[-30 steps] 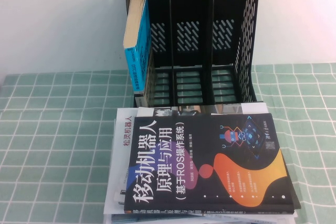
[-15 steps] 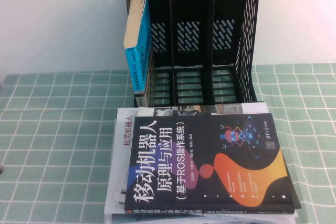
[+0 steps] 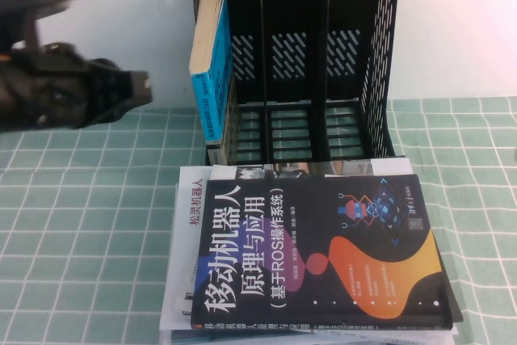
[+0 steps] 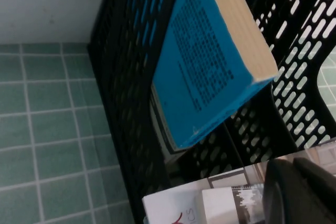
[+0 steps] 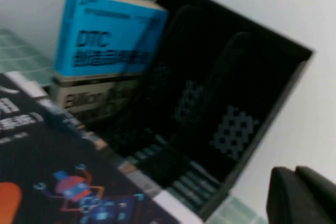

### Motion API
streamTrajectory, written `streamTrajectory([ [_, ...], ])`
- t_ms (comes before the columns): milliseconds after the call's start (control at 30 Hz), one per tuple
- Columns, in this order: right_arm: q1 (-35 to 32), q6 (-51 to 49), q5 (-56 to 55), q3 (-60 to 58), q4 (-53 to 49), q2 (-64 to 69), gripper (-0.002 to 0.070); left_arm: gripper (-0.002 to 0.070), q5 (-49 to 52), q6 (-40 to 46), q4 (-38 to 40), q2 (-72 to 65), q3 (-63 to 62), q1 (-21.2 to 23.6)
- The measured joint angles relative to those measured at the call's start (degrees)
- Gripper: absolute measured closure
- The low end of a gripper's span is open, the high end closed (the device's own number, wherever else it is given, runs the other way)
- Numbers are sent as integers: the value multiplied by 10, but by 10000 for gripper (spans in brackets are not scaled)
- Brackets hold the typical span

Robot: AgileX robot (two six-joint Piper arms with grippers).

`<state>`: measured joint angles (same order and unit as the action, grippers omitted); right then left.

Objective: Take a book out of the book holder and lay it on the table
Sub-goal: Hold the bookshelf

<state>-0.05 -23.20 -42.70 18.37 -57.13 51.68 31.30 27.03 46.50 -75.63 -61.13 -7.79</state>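
Note:
The book, with its blue spine, stands upright in the leftmost slot of the black book holder at the back of the table. My left gripper hovers shut and empty to the left of the holder, at about the book's height, a short gap from it. In the left wrist view the book's blue cover leans in the holder, beyond my shut gripper. The right wrist view shows the book's "DTC" cover, the holder and my right gripper, shut and empty. The right gripper is out of the high view.
A black book with orange-purple shapes lies on a stack of white papers and books just in front of the holder. It also shows in the right wrist view. Bare green cloth lies to the left and right of the stack. A white wall stands behind.
My left arm has come into the high view from the left and now hovers beside the holder. The book and the stack have not moved.

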Motion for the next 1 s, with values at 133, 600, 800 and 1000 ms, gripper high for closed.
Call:
streamTrajectory([
  [133,50,-80,-6,73,-89,95,678,678,45,3,4,-84,-76,0],
  [600,333,-16,139,315,95,349,589,678,23,1,57,-161,-127,0],
  [800,337,-10,65,397,204,463,258,678,28,9,89,-173,-127,0],
  [1000,337,-7,58,459,224,539,134,678,45,11,118,-173,-127,0],
])
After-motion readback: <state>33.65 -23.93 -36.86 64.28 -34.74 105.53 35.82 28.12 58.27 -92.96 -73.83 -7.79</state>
